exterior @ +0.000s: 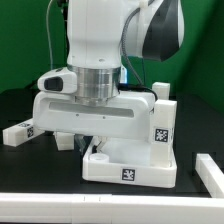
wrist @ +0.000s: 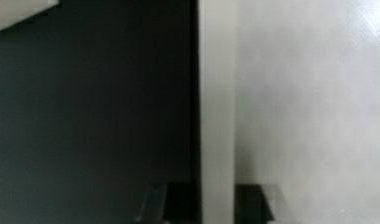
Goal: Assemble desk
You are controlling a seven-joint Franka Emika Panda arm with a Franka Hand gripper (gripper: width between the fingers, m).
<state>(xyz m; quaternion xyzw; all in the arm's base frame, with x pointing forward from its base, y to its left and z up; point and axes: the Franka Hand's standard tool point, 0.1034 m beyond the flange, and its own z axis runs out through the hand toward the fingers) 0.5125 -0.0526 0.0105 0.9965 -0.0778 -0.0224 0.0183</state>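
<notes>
Green wall backs a black worktop (exterior: 30, 165). We see the tabletop (exterior: 130, 168) near the front edge, under the arm. An upright leg (exterior: 162, 118) stands at its far corner on the exterior view's right and seems already fitted. A loose leg (exterior: 18, 132) lies towards the exterior view's left, and a white piece (exterior: 65, 143) sits just beside the tabletop. The claw (wrist: 212, 203) is clenched on a thin white edge, which we judge to be the tabletop's rim. We reckon it is about halfway: two legs remain.

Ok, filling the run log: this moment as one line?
gripper: shut on tabletop rim | upright leg: at tabletop corner | loose leg: lying, exterior view's left
</notes>
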